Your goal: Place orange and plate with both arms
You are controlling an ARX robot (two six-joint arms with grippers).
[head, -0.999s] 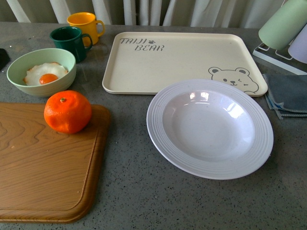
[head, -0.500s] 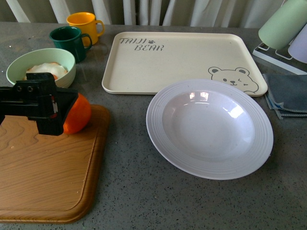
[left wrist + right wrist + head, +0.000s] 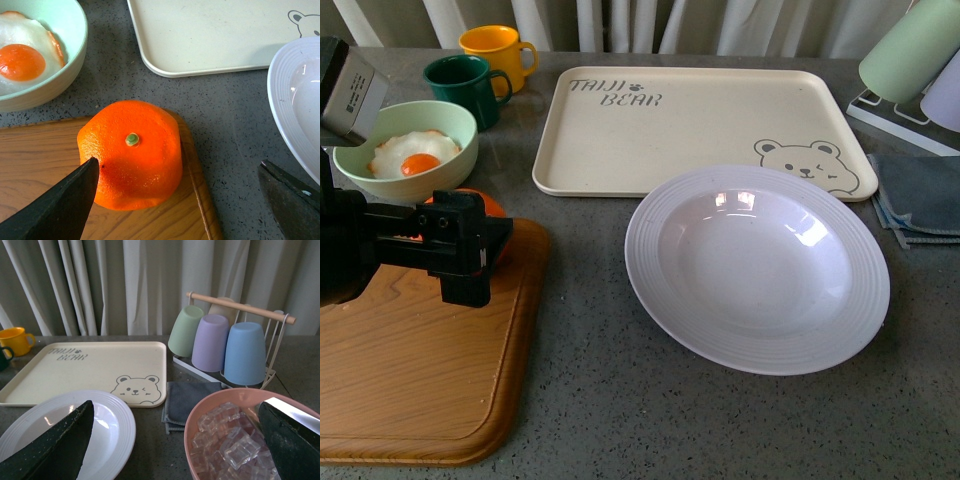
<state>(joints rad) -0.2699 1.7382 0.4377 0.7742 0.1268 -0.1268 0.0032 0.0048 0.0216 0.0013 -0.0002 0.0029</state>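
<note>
The orange (image 3: 131, 152) sits stem up at the corner of the wooden cutting board (image 3: 35, 165). My left gripper (image 3: 178, 162) is open, hovering close over it. One finger (image 3: 55, 205) is against the fruit's side and the other (image 3: 292, 200) is far off over the grey counter. In the front view the left gripper (image 3: 470, 250) hides most of the orange (image 3: 490, 203). The white ridged plate (image 3: 757, 270) lies empty on the counter to the right. My right gripper (image 3: 175, 405) is open in the air, with the plate (image 3: 112, 430) beside one finger. It does not show in the front view.
The cream bear tray (image 3: 700, 125) lies behind the plate. A pale green bowl (image 3: 355, 140) with a fried egg, a green mug (image 3: 465, 88) and a yellow mug (image 3: 498, 52) stand at the back left. A pink bowl (image 3: 200, 410) of ice, a grey cloth (image 3: 187, 397) and a cup rack (image 3: 235, 335) are at the right.
My left arm came in from the left and moved rightward over the cutting board. Its gripper now covers most of the orange, and the egg in the bowl shows again.
</note>
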